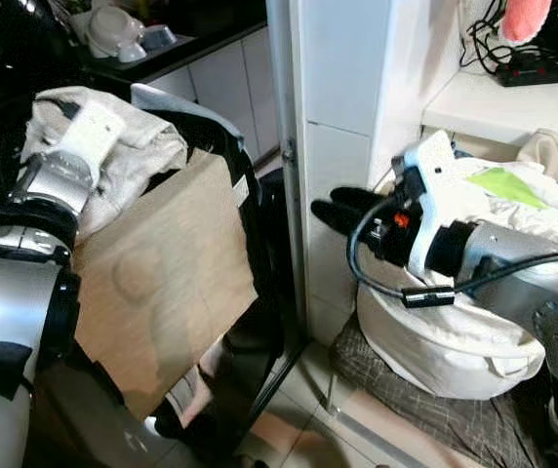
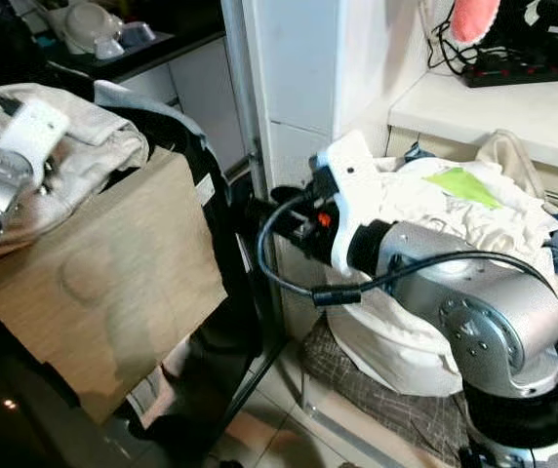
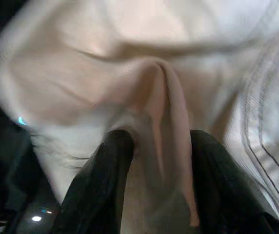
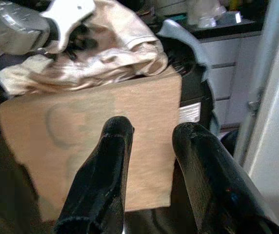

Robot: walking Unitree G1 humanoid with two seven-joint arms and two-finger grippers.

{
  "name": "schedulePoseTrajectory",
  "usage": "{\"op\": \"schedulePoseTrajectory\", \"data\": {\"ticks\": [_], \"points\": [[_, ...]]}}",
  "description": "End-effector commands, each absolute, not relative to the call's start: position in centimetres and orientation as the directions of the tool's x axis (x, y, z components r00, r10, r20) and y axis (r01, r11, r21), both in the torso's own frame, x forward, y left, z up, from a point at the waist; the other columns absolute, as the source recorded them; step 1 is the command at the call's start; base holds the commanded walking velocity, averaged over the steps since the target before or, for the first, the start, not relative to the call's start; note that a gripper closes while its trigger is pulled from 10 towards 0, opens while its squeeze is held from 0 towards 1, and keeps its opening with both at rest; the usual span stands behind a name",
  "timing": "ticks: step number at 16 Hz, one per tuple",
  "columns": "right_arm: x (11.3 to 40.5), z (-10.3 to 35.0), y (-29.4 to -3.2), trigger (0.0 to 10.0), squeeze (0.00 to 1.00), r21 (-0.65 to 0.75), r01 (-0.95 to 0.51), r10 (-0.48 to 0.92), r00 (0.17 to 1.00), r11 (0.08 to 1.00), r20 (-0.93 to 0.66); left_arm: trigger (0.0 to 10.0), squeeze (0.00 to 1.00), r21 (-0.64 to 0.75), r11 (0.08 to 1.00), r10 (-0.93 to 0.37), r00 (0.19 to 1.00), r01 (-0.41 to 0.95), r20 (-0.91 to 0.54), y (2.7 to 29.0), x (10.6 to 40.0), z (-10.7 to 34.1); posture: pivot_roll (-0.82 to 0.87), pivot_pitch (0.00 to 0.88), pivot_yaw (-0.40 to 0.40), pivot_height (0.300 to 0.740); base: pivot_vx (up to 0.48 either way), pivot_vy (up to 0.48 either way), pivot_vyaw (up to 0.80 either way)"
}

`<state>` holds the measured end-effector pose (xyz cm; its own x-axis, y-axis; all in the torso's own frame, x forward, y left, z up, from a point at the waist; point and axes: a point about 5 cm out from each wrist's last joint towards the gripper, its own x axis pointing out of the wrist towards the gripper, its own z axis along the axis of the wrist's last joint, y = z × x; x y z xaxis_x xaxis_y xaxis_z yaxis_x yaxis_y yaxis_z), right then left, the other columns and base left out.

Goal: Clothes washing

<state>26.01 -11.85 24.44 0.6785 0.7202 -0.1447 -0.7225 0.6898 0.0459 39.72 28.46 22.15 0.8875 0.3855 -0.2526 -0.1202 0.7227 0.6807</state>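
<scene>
Your left gripper (image 4: pixel 73 41) is clamped on the beige garment (image 1: pixel 138 146), bunched on top of the cardboard sheet (image 1: pixel 162 283); right of the cardboard there's the white pillar (image 1: pixel 333 146); your right gripper (image 1: pixel 333 213) hangs beside it, fingers apart and empty; past it sits the white laundry bag (image 1: pixel 445 341), heaped with clothes.

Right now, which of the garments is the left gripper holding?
The beige cloth bunched above the brown cardboard; the left gripper pinches a fold of it. The white laundry pile lies untouched.
</scene>
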Motion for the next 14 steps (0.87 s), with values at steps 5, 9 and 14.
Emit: {"op": "schedulePoseTrajectory", "data": {"ticks": [5,9,14], "points": [[26.9,25.6,-12.7,10.0,0.0,0.024,-0.635,0.635,0.769,0.772,-0.071,10.0,0.0,0.561,0.654,0.503,0.846,-0.507,0.179,28.7,40.2,28.7,-0.15,0.0,0.151,0.74,0.0,0.0,0.0],[27.8,24.8,-14.9,10.0,0.0,0.001,-0.459,0.458,0.885,0.888,-0.09,10.0,0.0,0.304,0.948,0.107,0.994,-0.092,-0.033,22.3,42.0,25.8,-0.16,0.0,0.157,0.74,0.0,0.0,0.0],[29.9,21.9,-20.7,10.0,1.0,-0.155,-0.098,0.068,0.98,0.983,-0.188,10.0,0.0,0.039,0.785,-0.619,0.783,0.618,0.055,11.3,40.4,22.4,-0.17,0.0,0.155,0.74,0.0,0.0,0.0]]}}
